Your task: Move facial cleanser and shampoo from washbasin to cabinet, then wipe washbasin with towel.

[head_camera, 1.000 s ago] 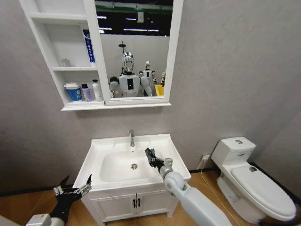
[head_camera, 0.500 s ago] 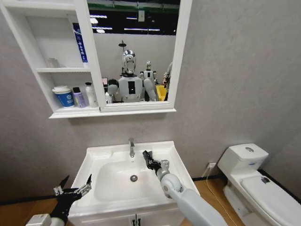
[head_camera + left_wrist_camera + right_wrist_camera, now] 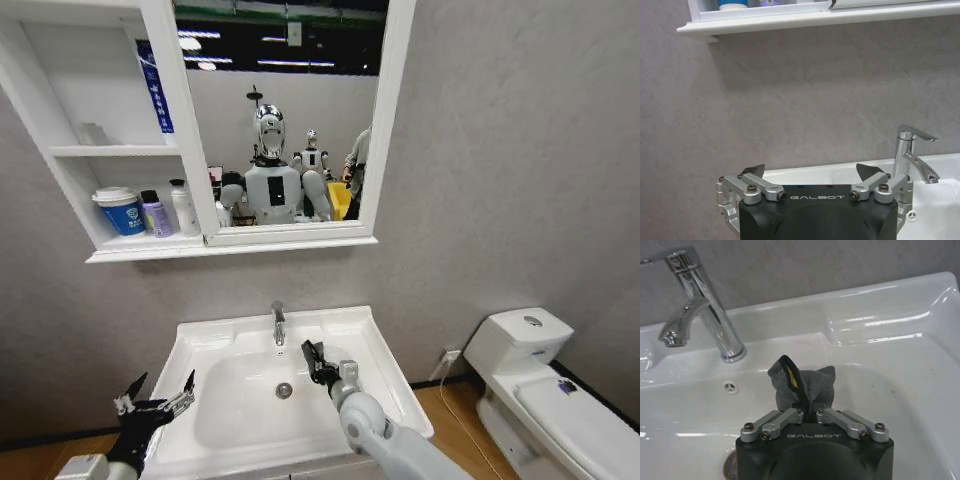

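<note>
The white washbasin [image 3: 386,372] fills the lower middle of the head view, its chrome tap [image 3: 278,324] at the back. My right gripper [image 3: 318,367] hangs over the bowl's back right, shut on the towel [image 3: 308,351]. The right wrist view shows the dark towel [image 3: 805,384] with its yellow-green edge bunched between the shut right gripper [image 3: 807,413], close to the tap [image 3: 702,307]. My left gripper [image 3: 156,398] stands open beside the basin's front left corner, holding nothing. On the cabinet [image 3: 70,175], the lowest niche holds a purple bottle [image 3: 153,213] and a white bottle [image 3: 183,206]; which is cleanser or shampoo I cannot tell.
A blue-and-white cup [image 3: 120,211] stands beside the bottles, and a blue tube [image 3: 155,90] leans in the niche above. The mirror [image 3: 285,120] reflects robots. A white toilet [image 3: 545,385] stands to the right. The grey wall lies close behind the basin.
The whole head view has shifted, so the camera moved: basin and cabinet now sit nearer and more to the left. Relative to the tap, the right gripper with the towel has moved lower.
</note>
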Tool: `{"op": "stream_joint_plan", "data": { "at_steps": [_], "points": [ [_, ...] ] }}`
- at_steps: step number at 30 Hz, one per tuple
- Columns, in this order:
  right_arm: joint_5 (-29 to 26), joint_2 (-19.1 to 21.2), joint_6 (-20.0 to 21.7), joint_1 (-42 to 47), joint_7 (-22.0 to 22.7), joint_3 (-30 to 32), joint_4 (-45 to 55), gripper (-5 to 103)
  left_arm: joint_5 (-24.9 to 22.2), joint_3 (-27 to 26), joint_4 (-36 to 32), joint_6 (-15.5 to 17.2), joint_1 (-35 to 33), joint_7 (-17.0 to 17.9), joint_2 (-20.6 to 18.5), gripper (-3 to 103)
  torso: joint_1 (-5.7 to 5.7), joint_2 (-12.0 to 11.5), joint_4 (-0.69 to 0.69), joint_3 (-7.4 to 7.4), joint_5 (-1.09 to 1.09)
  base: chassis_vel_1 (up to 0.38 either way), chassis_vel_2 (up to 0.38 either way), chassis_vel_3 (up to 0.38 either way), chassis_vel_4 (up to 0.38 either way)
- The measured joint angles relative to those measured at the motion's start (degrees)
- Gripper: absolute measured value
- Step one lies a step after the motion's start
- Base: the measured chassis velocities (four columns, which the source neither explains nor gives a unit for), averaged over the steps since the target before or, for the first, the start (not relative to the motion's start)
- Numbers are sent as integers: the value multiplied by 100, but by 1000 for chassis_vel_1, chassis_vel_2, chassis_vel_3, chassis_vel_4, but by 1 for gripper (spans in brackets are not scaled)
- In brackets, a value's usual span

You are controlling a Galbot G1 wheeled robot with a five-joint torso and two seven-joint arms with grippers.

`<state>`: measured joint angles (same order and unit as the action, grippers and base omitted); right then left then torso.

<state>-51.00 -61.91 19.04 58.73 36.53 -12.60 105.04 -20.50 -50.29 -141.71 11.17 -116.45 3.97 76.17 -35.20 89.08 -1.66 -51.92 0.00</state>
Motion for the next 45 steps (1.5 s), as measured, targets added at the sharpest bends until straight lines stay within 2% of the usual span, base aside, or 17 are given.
{"op": "stream_joint_plan", "data": {
  "at_steps": [7,12,18,29,36,38,45],
  "points": [
    [-57,22,8,35,-126,140,-340,6,0,0,0,0,0,0,0,100,-7,-2,0,-2,0,0,0,0,0],
    [-370,-125,96,-169,-105,115,-765,6,0,0,0,0,0,0,0,100,-7,-3,2,-2,1,0,0,0,0],
    [-331,-212,127,-281,-105,-18,-1093,6,0,0,0,0,0,0,0,100,-6,-2,2,-2,-1,0,0,0,0],
    [-256,-436,78,-408,-399,-75,-1678,6,0,0,0,0,0,0,0,100,-5,-1,2,-1,0,0,0,0,0],
    [-357,-775,104,-645,-463,-379,-1977,6,0,0,0,0,0,0,0,100,-6,-2,-1,-2,-2,0,0,0,0],
    [-391,-1025,109,-740,-496,-595,-2123,6,0,0,0,0,0,0,0,100,-6,-3,1,-3,-1,0,0,0,0],
    [-384,-1513,119,-919,-575,-963,-2432,6,0,0,0,0,0,0,0,100,-6,-2,2,-2,-1,0,0,0,0]
  ]
}}
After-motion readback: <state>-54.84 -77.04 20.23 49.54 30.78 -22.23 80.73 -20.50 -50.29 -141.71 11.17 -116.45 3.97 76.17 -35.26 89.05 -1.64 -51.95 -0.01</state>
